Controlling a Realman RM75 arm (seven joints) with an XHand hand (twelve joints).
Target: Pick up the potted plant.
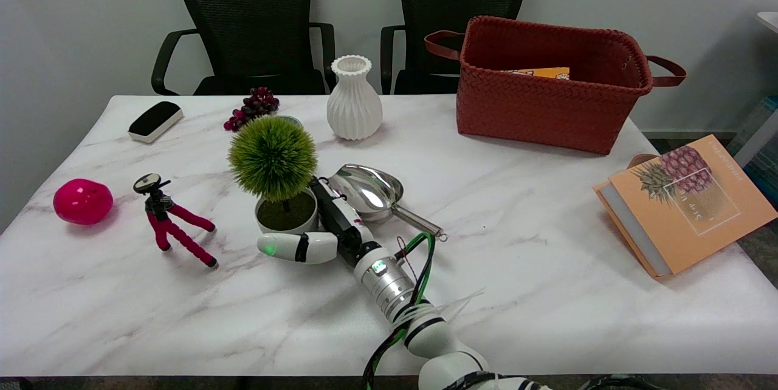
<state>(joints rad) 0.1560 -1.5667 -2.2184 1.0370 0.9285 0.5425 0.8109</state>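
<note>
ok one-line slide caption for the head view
Right hand reaches around the white pot of the round green potted plant beside a shiny metal scoop.

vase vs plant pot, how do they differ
The vase is tall, ribbed and narrow-necked; the plant pot is low, smooth and wide-mouthed. The vase stands alone at the back; the pot is nearer, with the robot hand beside it. The pot holds a green ball plant. Both are white and upright.
</note>
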